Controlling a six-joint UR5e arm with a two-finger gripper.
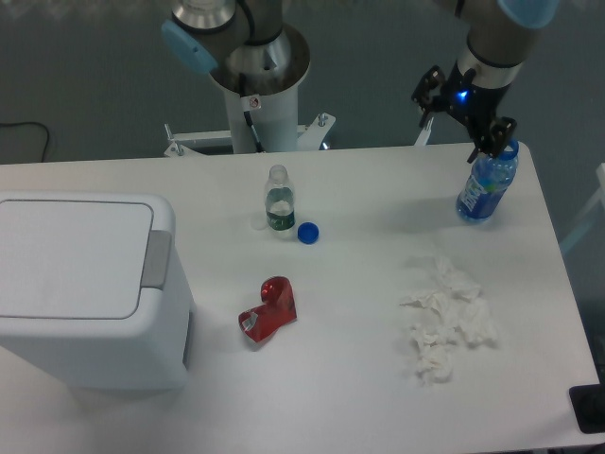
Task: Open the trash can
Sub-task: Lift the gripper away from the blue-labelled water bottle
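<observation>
The end effector (473, 109) hangs over the far right of the white counter (359, 378), just above and behind a blue-labelled water bottle (487, 189) standing near the edge; whether its fingers are apart or closed cannot be told from this angle, and it does not appear to hold anything. Nearer the front on the same side lies a heap of crumpled white tissue (444, 322). Toward the middle stand a small clear bottle (279, 200) with a loose blue cap (307, 233) just beside it, and closer to the camera a crushed red can (269, 310) lies on its side. Well apart from the arm, at the left front of the counter, sits the trash can (85, 284), a big boxy white plastic bin with its flat lid down and a grey push tab (157, 258) on the lid's right edge. The bin looks stiff, smooth and light for its bulk, so it may slide if shoved sideways; the tab, pressed straight down, seems the likely place to act, with nothing yet done toward opening it.
</observation>
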